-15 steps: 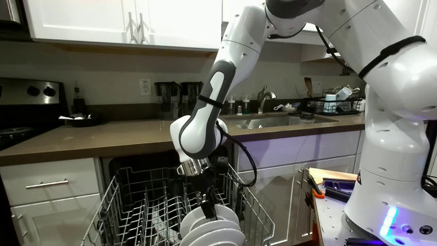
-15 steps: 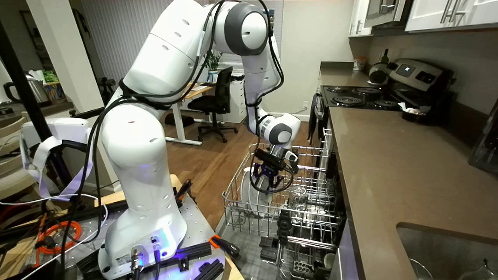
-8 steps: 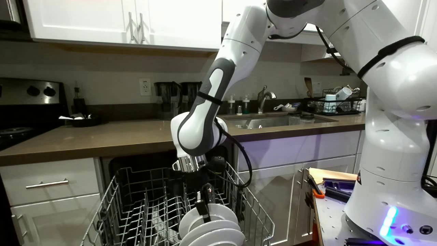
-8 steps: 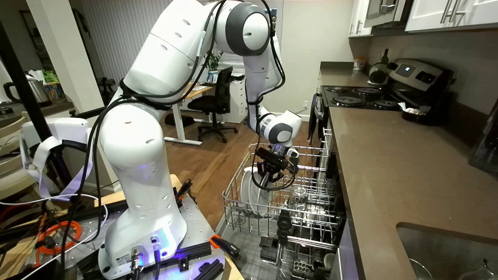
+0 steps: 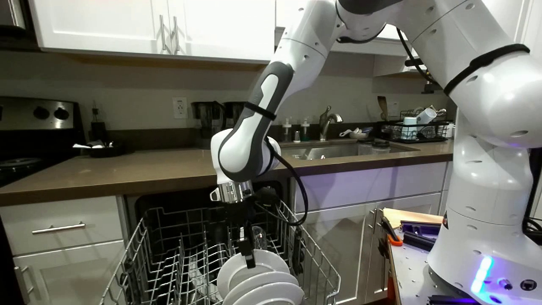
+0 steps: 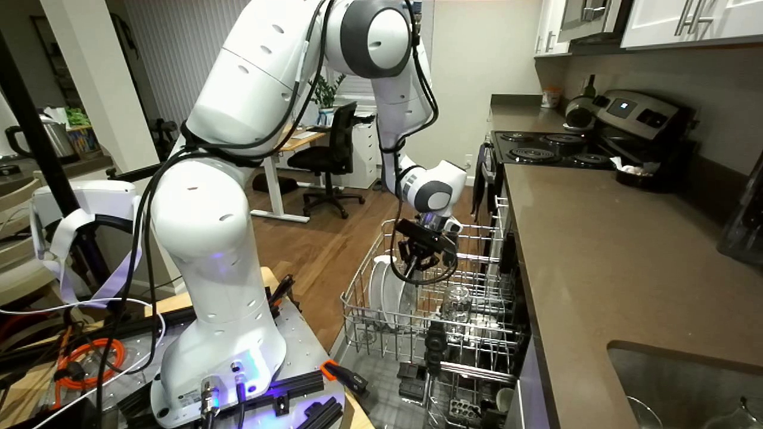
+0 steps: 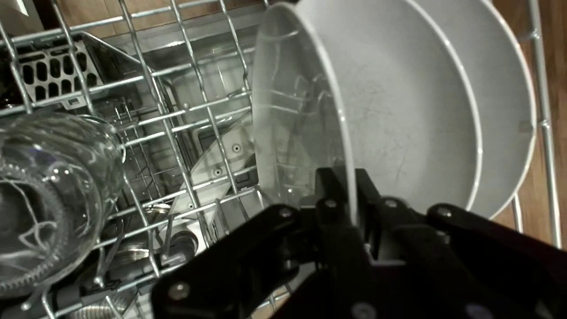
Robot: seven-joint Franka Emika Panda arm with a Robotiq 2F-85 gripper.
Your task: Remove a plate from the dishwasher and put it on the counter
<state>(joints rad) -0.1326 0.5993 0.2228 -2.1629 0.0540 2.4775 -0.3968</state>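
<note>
Three white dinner plates (image 7: 407, 97) lean in the extended wire rack (image 7: 545, 124) of the dishwasher (image 5: 169, 199), lower than the long brown counter (image 5: 139, 169). The black gripper (image 7: 347, 186) reaches down, its two fingers pinching the rim of the plate (image 5: 271, 263) nearest the counter, one finger on each face. That plate stands tilted inside the rack; whether it touches the wires is unclear. In the wrist view, a clear glass jar (image 7: 48, 208) lies in the rack to its left.

Upper cabinets (image 5: 142, 23) glare white while the wall (image 5: 144, 91) beneath lies dim.
</note>
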